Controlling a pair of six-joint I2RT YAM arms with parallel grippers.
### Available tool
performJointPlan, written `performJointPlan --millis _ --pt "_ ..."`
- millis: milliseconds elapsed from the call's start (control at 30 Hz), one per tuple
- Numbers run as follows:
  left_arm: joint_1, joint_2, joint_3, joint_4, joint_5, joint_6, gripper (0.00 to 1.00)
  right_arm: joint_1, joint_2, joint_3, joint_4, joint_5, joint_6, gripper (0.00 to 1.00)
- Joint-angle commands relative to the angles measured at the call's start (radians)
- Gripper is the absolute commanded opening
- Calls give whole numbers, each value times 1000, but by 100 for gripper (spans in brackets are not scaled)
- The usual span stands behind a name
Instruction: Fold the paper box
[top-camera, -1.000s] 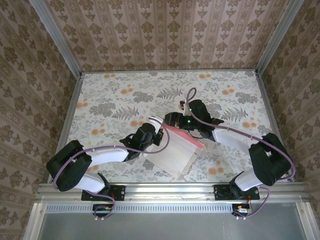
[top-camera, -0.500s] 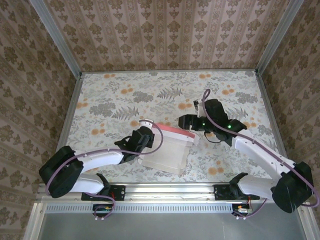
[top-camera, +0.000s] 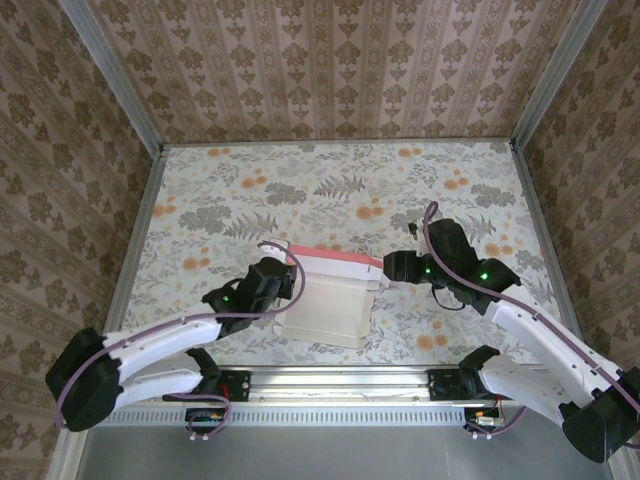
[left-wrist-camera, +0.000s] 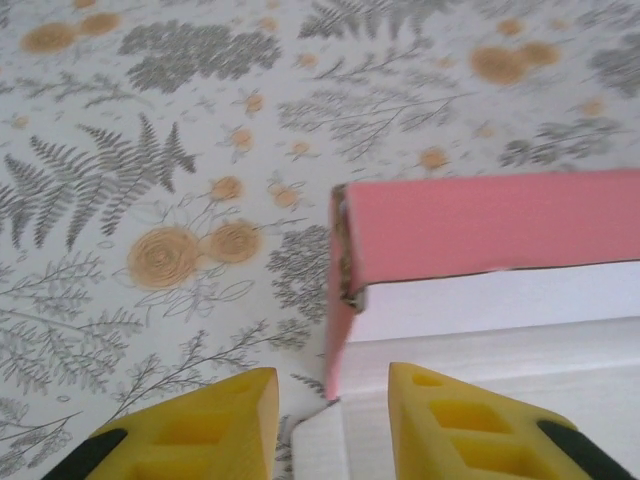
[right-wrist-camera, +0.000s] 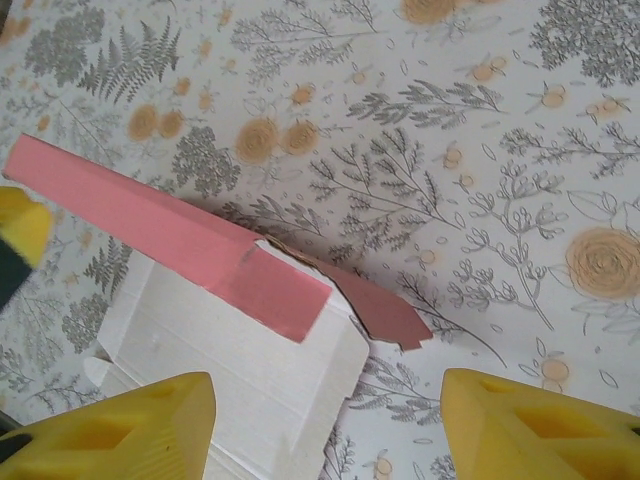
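- At the left of the flower-printed table (top-camera: 225, 190), the left gripper (top-camera: 288, 292) is moving above the box's left edge. In its wrist view the two yellow fingers (left-wrist-camera: 200, 430) stand parted, with the card's near corner lying loose in the gap and nothing pinched. I judge it is getting ready to steady that edge or to catch it for the next crease.
- In the middle, towards the front edge and between the two grippers, the box (top-camera: 325, 308) lies mostly flat with its off-white face up. It is thin matte card with clean die-cut edges and faint score lines across the white panel.
- Along its far side the long strip (top-camera: 335, 258) is raised and turned over, so its salmon-pink face shows. The cut left end shows a brownish raw edge. This looks like the first wall formed, so the fold seems only just begun.
- At the strip's right end a small, darker pink tab (right-wrist-camera: 385, 318) rests on the table, pointed and a little ragged.
- On the right, the right gripper (top-camera: 388, 268) hovers just beside that end. Its yellow fingers (right-wrist-camera: 130, 430) are spread wide to either side of the corner and hold nothing. It seems lined up to tuck the tab or lift the side wall.
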Motion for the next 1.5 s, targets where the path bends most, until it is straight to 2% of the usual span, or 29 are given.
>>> performJointPlan --millis 0,133,233,467,833,933,1033,1167,1467 --pt "1 -85 -21 -38 190 70 35 -8 -16 -26 -34 44 24 60" --pt "-3 -104 -15 -103 358 79 38 -11 4 -60 -17 52 42 58" --pt "-29 -76 -29 -91 397 65 38 -11 16 -91 26 51 57 55" --pt "-103 55 -46 24 354 33 39 -11 24 -200 170 49 148 52" --pt "-192 270 28 98 324 15 39 -5 -43 -387 410 -110 326 53" --pt "-207 294 29 118 308 -18 40 2 -92 -479 539 -117 417 53" --pt "-228 322 32 133 279 -47 40 20 -126 -527 587 -73 474 53" --pt "-245 353 52 107 221 -85 39 38 -128 -572 676 -51 540 58" --pt "-263 402 82 87 209 -161 38 118 -33 -608 856 17 613 72"
